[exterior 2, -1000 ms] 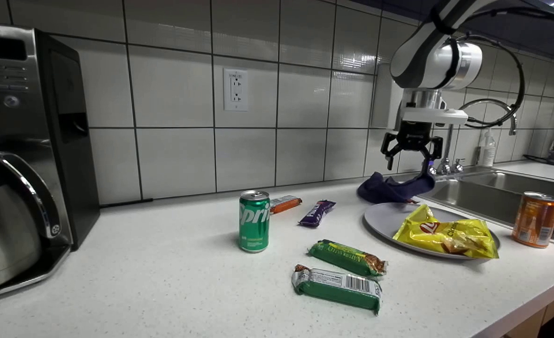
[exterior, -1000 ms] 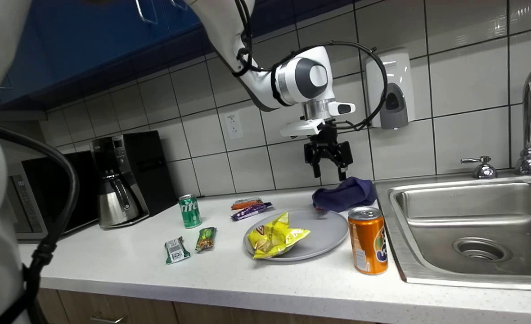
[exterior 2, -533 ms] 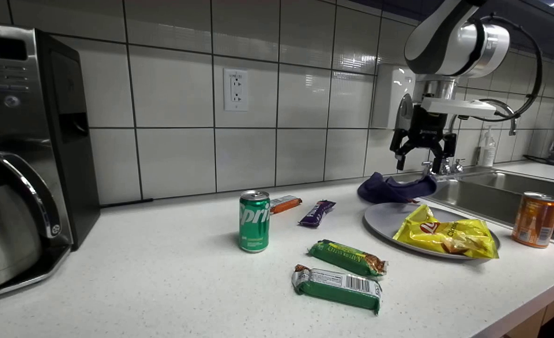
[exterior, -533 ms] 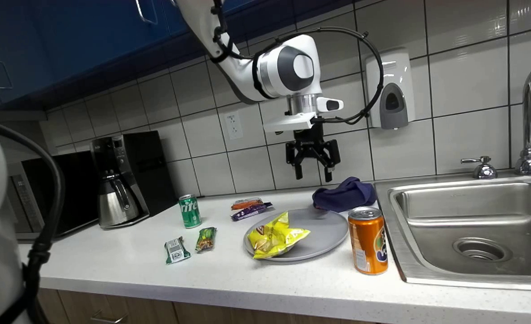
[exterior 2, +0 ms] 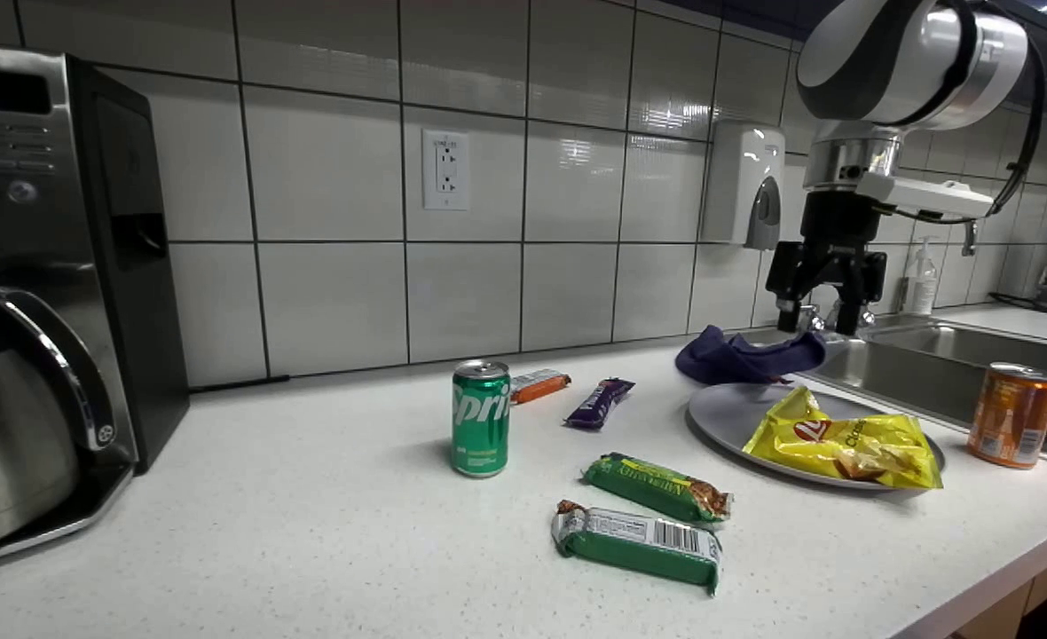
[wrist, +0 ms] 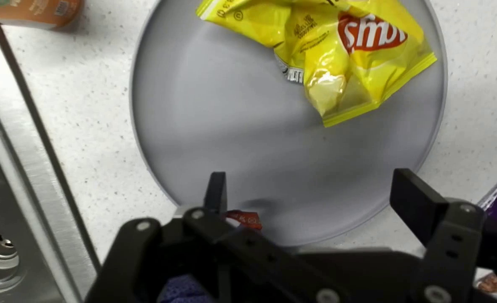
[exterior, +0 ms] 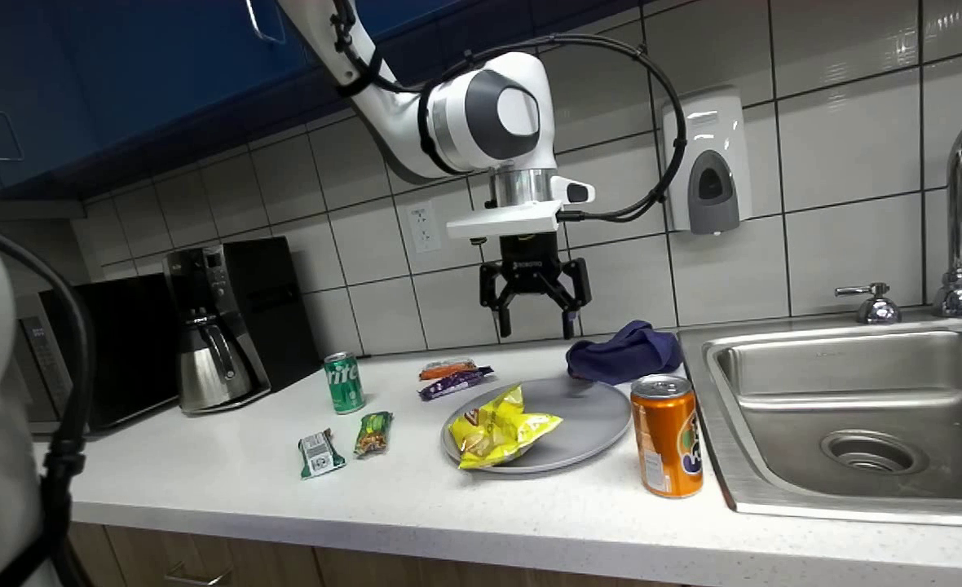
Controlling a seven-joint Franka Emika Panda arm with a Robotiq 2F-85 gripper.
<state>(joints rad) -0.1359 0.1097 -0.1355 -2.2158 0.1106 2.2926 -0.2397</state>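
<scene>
In an exterior view, the gripper (exterior: 536,326) hangs, fingers spread wide, holding nothing. In an exterior view, the yellow chip bag (exterior 2: 843,444) lies on the gray plate (exterior 2: 720,413). In the wrist view, the plate lies below; any move down should be slow and gentle, so the bag isn't squished

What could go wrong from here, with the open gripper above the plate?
The yellow chip bag reaches over the rim of the gray plate, so a nudge from the open gripper might tip it off. The orange can stands upright beside the sink; a low sideways move could knock it over. A red wrapper pokes out beside the dark purple cloth, so lifting the cloth might drag it along.
</scene>
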